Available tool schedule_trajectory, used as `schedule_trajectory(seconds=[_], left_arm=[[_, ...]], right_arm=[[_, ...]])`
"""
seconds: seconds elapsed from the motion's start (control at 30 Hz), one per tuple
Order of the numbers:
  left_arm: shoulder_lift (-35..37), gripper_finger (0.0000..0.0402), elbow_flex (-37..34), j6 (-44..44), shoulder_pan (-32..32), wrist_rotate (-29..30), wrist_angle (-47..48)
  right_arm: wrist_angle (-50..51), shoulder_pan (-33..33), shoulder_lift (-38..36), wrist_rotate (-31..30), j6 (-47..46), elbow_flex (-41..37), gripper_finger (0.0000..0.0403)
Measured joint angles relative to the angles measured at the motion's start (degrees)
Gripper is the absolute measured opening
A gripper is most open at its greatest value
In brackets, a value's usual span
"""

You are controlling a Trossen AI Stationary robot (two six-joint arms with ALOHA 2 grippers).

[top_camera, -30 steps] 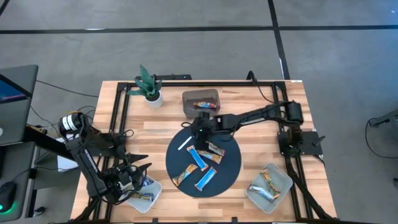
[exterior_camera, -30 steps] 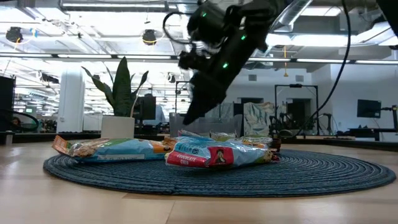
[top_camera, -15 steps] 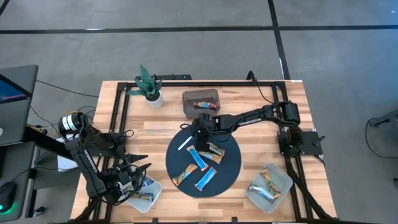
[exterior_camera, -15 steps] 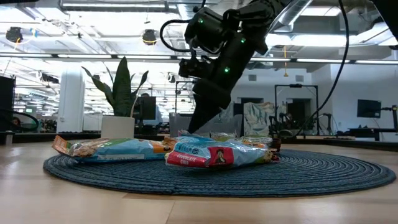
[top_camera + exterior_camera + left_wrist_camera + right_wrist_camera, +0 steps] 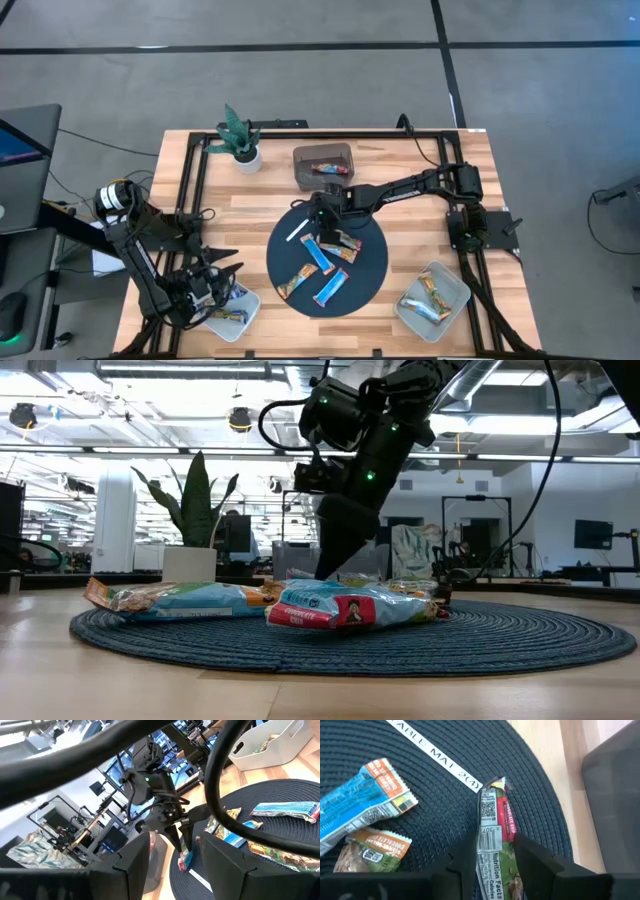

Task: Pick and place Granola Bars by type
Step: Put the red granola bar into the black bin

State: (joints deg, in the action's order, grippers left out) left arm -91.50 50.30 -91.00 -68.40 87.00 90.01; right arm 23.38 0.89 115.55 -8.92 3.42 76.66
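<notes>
Several granola bars lie flat on the round dark mat: blue-white ones, orange-brown ones and a red-and-green one near the mat's far-left rim, beside a white label strip. My right gripper is open and low over the red-and-green bar, one finger on each long side of it; in the low view it reaches down behind the bars. My left gripper waits open above the near-left white bin.
A dark bin holding a red bar stands just beyond the mat's far edge. A white bin with orange bars sits near right. A potted plant stands far left. Black rails frame the table's sides.
My right gripper has come down toward the mat, ending with its fingers astride the red-and-green bar. The bars have stayed where they were.
</notes>
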Motion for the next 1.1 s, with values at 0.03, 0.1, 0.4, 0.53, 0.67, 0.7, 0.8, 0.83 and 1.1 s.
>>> schedule_trajectory(seconds=[0.03, 0.1, 0.4, 0.53, 0.67, 0.7, 0.8, 0.83, 1.1], left_arm=[[0.0, 0.0168, 0.0, 0.26, 0.0, 0.2, -0.01], [0.0, 0.0168, 0.0, 0.33, 0.0, 0.5, 0.0], [-0.02, 0.0168, 0.0, 0.32, 0.33, 0.52, -0.01], [-0.02, 0.0168, 0.0, 0.3, 0.33, 0.54, 0.01], [-0.02, 0.0168, 0.0, 0.32, 0.31, 0.54, 0.01], [-0.02, 0.0168, 0.0, 0.3, 0.31, 0.56, 0.01], [-0.02, 0.0168, 0.0, 0.32, 0.31, 0.57, 0.0], [-0.02, 0.0168, 0.0, 0.31, 0.31, 0.57, 0.01], [-0.02, 0.0168, 0.0, 0.32, 0.31, 0.57, 0.01]], right_arm=[[0.34, 0.0, 0.0, 0.03, -0.15, 0.0, 0.0123], [0.96, 0.0, 0.0, 0.28, -0.74, 0.0, 0.0122], [2.98, 0.0, 0.0, 1.06, -2.01, 0.0, 0.0119], [2.96, 0.0, 0.02, 1.04, -2.01, 0.0, 0.0092], [2.92, 0.0, 0.02, 1.02, -1.98, 0.0, 0.0038], [2.9, 0.0, 0.02, 0.99, -1.98, 0.0, 0.0023], [2.83, 0.01, 0.02, 0.74, -1.99, 0.0, 0.0008], [2.82, -0.09, 0.02, 0.38, -2.01, 0.0, 0.0009], [3.4, -2.25, -0.35, -1.65, -1.99, 0.18, 0.0001]])
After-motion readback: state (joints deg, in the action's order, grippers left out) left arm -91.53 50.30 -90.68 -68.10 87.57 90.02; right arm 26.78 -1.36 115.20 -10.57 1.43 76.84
